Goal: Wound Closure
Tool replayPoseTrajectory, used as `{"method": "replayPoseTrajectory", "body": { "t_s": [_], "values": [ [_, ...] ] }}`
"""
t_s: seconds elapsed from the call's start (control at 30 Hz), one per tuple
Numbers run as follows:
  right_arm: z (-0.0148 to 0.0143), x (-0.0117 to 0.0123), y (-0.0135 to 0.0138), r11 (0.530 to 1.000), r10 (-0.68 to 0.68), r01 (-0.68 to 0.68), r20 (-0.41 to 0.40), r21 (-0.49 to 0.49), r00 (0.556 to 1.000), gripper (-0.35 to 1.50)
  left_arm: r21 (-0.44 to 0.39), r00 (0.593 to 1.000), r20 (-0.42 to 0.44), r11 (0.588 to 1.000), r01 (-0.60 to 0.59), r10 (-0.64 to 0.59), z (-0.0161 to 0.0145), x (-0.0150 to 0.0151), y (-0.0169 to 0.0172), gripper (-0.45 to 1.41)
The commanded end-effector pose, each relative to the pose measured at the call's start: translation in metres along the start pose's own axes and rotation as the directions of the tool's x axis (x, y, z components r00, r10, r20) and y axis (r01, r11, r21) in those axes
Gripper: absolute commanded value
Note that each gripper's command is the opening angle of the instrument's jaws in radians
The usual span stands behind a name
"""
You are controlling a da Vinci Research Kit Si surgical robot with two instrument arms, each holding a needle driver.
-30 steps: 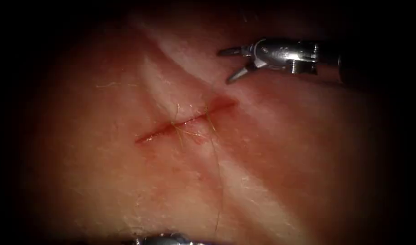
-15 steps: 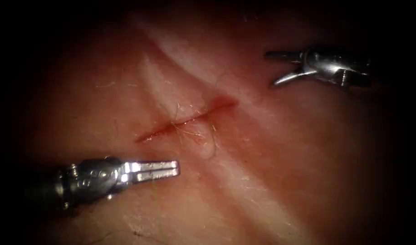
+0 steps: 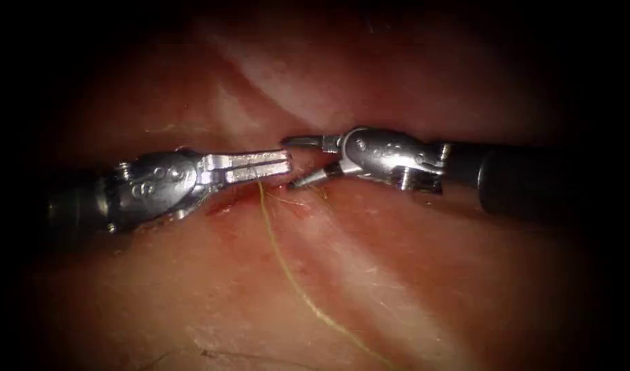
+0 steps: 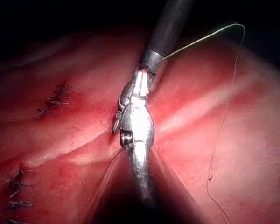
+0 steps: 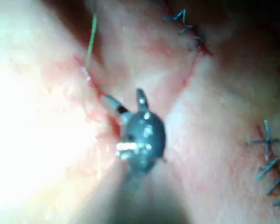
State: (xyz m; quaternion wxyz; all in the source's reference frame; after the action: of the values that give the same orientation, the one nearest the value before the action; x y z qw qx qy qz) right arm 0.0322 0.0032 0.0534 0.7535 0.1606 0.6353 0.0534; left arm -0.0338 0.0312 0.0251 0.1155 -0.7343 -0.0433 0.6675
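Observation:
The cut crosses the middle of the tissue, and both tools meet over it. My left tool comes in from the left with its jaws together over the cut's middle. A yellow-green thread starts right under those jaws and runs down to the lower right across the tissue. My right tool comes in from the right, its jaws spread and holding nothing, tips just short of the left tool's tips. In the right wrist view the open right tool sits at the cut beside the green thread.
Older closed cuts with dark stitches lie on the tissue away from the tools. A long slack run of thread trails over the tissue in the left wrist view. Pale fatty bands cross the tissue.
The left tool came in from below and moved up to the cut. The right tool drew back right, then came down to the cut. The thread curled, then ran out straight toward the lower right.

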Motion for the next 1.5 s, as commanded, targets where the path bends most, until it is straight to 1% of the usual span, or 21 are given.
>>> {"method": "replayPoseTrajectory", "body": {
  "t_s": [0.03, 0.13, 0.17, 0.23, 0.27, 0.33, 0.37, 0.43, 0.5, 0.63, 0.67, 0.73, 0.77, 1.0, 1.03, 1.13, 1.3, 1.4, 1.5],
  "values": [
    [0.0015, -0.0002, -0.0002, 1.000, -0.008, 0.008, -0.007, 0.016, 1.000, 0.16, -0.007, 1.000, -0.011, 1.000, -0.001, 0.001, 0.0012, -0.0010, -0.0015, -0.45],
    [0.0006, 0.0007, -0.0009, 0.998, -0.012, 0.013, -0.028, 0.062, 1.000, 0.10, -0.016, 1.000, -0.003, 1.000, -0.002, 0.002, 0.0016, -0.0035, -0.0045, -0.45],
    [0.0006, 0.0007, -0.0009, 0.998, -0.012, 0.013, -0.028, 0.062, 1.000, 0.10, -0.016, 1.000, -0.003, 1.000, -0.002, 0.002, 0.0016, -0.0035, -0.0045, -0.45],
    [0.0003, 0.0009, -0.0011, 0.997, -0.011, 0.014, -0.035, 0.079, 0.999, 0.10, -0.014, 1.000, -0.002, 1.000, -0.006, 0.006, 0.0016, -0.0050, -0.0058, -0.45],
    [0.0001, 0.0010, -0.0013, 0.995, -0.014, 0.018, -0.043, 0.099, 0.999, 0.10, -0.015, 1.000, 0.005, 1.000, -0.012, 0.012, 0.0017, -0.0064, -0.0068, -0.45],
    [-0.0002, 0.0008, -0.0012, 0.992, -0.020, 0.026, -0.056, 0.120, 0.998, 0.07, -0.020, 1.000, 0.013, 1.000, -0.013, 0.013, 0.0018, -0.0086, -0.0077, -0.45],
    [-0.0002, 0.0008, -0.0012, 0.992, -0.020, 0.026, -0.056, 0.120, 0.998, 0.07, -0.020, 1.000, 0.013, 1.000, -0.013, 0.013, 0.0018, -0.0086, -0.0077, -0.45],
    [-0.0005, 0.0006, -0.0011, 0.991, -0.022, 0.031, -0.068, 0.127, 0.997, 0.07, -0.037, 1.000, 0.013, 0.999, 0.009, -0.008, 0.0018, -0.0112, -0.0077, -0.45],
    [-0.0005, 0.0006, -0.0010, 0.992, -0.022, 0.032, -0.078, 0.126, 0.997, 0.07, -0.040, 1.000, 0.012, 0.999, 0.011, -0.010, 0.0017, -0.0116, -0.0077, -0.45],
    [-0.0012, 0.0008, -0.0008, 0.992, -0.019, 0.032, -0.110, 0.124, 0.994, 0.05, -0.052, 1.000, 0.014, 0.998, 0.019, -0.018, 0.0012, -0.0145, -0.0080, -0.45],
    [-0.0018, 0.0009, -0.0007, 0.992, -0.016, 0.032, -0.129, 0.123, 0.991, 0.05, -0.056, 0.999, 0.014, 0.998, 0.029, -0.028, 0.0009, -0.0155, -0.0081, -0.45],
    [-0.0026, 0.0011, -0.0005, 0.992, -0.012, 0.030, -0.146, 0.124, 0.989, 0.04, -0.061, 0.999, 0.014, 0.998, 0.033, -0.033, 0.0005, -0.0164, -0.0081, -0.45],
    [-0.0034, 0.0013, -0.0004, 0.992, -0.002, 0.023, -0.173, 0.122, 0.985, 0.04, -0.065, 0.999, 0.014, 0.997, 0.034, -0.033, 0.0002, -0.0171, -0.0081, -0.45],
    [-0.0054, 0.0019, -0.0002, 0.994, 0.008, 0.016, -0.222, 0.105, 0.975, 0.04, -0.072, 0.999, 0.023, 0.997, 0.035, -0.034, -0.0005, -0.0189, -0.0077, -0.45],
    [-0.0054, 0.0018, -0.0002, 0.995, 0.008, 0.015, -0.240, 0.095, 0.971, 0.04, -0.072, 0.999, 0.024, 0.997, 0.031, -0.030, -0.0005, -0.0193, -0.0076, -0.45],
    [-0.0056, 0.0020, -0.0001, 0.995, 0.011, 0.013, -0.242, 0.098, 0.970, 0.02, -0.071, 0.999, 0.030, 0.997, 0.036, -0.034, -0.0002, -0.0207, -0.0071, -0.45],
    [-0.0055, 0.0020, -0.0002, 0.995, 0.010, 0.014, -0.253, 0.094, 0.967, 0.00, -0.071, 0.998, 0.037, 0.996, 0.046, -0.044, 0.0000, -0.0220, -0.0064, -0.45],
    [-0.0052, 0.0019, -0.0004, 0.996, 0.044, -0.018, -0.285, 0.091, 0.958, 0.00, -0.071, 0.998, 0.047, 0.996, 0.048, -0.045, 0.0003, -0.0235, -0.0054, -0.45],
    [-0.0055, 0.0021, -0.0001, 0.995, 0.076, -0.052, -0.307, 0.087, 0.949, -0.05, -0.075, 0.997, 0.057, 0.996, 0.047, -0.043, 0.0004, -0.0240, -0.0044, -0.45]
  ]
}}
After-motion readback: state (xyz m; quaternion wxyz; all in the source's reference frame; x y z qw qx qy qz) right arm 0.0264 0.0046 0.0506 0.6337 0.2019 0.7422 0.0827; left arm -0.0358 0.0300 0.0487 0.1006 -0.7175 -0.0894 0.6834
